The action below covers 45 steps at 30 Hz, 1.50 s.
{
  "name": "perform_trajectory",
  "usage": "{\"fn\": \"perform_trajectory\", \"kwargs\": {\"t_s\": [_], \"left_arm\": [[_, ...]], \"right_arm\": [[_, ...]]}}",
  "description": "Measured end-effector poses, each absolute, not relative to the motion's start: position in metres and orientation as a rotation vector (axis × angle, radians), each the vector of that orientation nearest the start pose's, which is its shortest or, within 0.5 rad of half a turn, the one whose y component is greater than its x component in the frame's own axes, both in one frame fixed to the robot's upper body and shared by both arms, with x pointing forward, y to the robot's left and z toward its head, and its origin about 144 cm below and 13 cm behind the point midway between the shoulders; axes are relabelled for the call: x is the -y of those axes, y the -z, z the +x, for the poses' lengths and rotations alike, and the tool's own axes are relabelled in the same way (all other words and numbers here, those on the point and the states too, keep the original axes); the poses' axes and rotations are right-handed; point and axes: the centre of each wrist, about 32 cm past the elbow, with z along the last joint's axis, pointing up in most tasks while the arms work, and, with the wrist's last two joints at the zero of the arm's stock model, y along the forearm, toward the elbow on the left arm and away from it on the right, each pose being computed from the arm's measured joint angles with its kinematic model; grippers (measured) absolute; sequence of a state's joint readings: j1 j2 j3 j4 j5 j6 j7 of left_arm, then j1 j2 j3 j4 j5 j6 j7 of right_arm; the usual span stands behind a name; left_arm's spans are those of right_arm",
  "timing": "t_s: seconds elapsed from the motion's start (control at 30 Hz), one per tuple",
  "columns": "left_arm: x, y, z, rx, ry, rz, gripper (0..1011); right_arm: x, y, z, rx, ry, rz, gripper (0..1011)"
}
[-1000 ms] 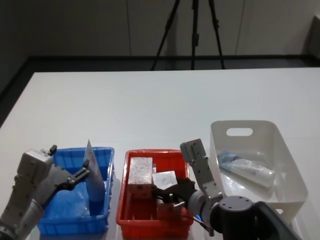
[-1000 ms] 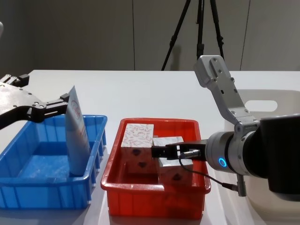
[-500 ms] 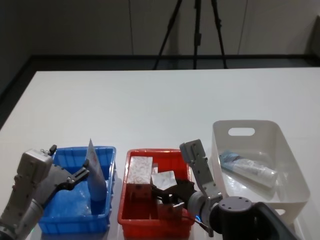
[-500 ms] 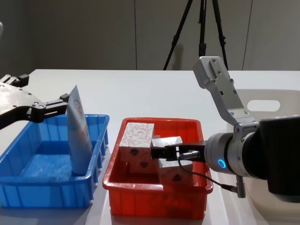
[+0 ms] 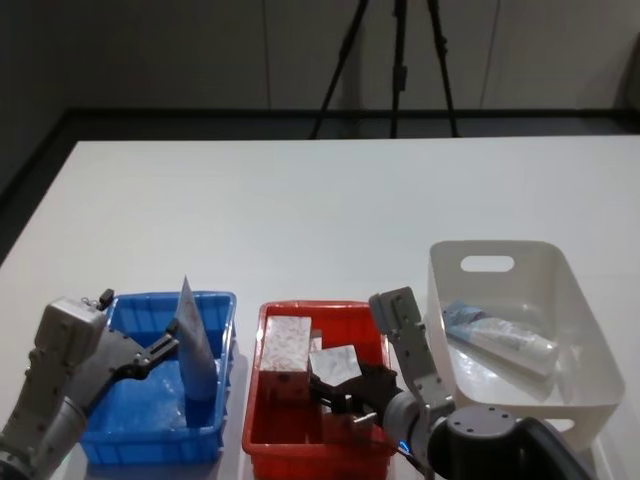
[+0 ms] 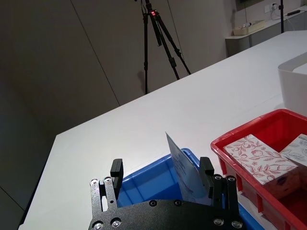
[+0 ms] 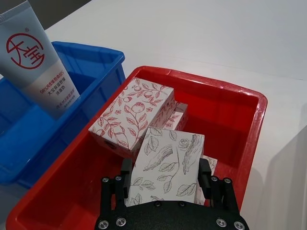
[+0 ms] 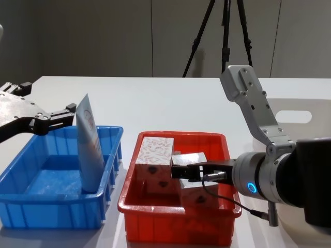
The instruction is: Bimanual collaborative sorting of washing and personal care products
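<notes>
A pale-blue tube (image 8: 89, 147) stands on its cap in the blue tray (image 8: 51, 217), leaning on the tray's right wall. My left gripper (image 6: 161, 167) is open around its crimped top, which rests by one finger (image 6: 206, 168). My right gripper (image 7: 165, 175) is shut on a white patterned box (image 7: 168, 158), held tilted over the red tray (image 7: 230, 91). Under it another box (image 7: 132, 115) with red print lies among others in that tray. In the head view a second tube (image 5: 500, 338) lies in the beige tub (image 5: 560, 280).
The three containers stand in a row near the table's front edge: blue tray (image 5: 150, 445), red tray (image 5: 258, 390), beige tub. Behind them the white table stretches far back. A black tripod (image 5: 400, 60) stands beyond the far edge.
The whole scene has slid slightly right and down in the views. The right gripper still holds the box over the red tray; the left gripper and tube keep their places.
</notes>
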<state>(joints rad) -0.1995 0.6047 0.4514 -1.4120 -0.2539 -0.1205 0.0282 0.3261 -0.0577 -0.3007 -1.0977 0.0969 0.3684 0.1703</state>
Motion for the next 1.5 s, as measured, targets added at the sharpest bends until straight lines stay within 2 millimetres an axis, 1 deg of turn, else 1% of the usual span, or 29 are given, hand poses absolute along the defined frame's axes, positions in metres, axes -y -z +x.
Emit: {"fn": "perform_trajectory", "kwargs": {"t_s": [0.37, 0.9, 1.5], "left_arm": [[-0.310, -1.140, 0.489, 0.285, -1.248, 0.305, 1001], [-0.310, -1.140, 0.489, 0.285, -1.248, 0.305, 1001], [-0.310, -1.140, 0.489, 0.285, -1.248, 0.305, 1001]], "right_arm": [[0.118, -1.113, 0.533, -0.317, 1.050, -0.375, 836], [0.119, -1.117, 0.532, -0.263, 1.033, -0.351, 836], [0.126, -1.135, 0.536, -0.145, 1.003, -0.302, 836]]}}
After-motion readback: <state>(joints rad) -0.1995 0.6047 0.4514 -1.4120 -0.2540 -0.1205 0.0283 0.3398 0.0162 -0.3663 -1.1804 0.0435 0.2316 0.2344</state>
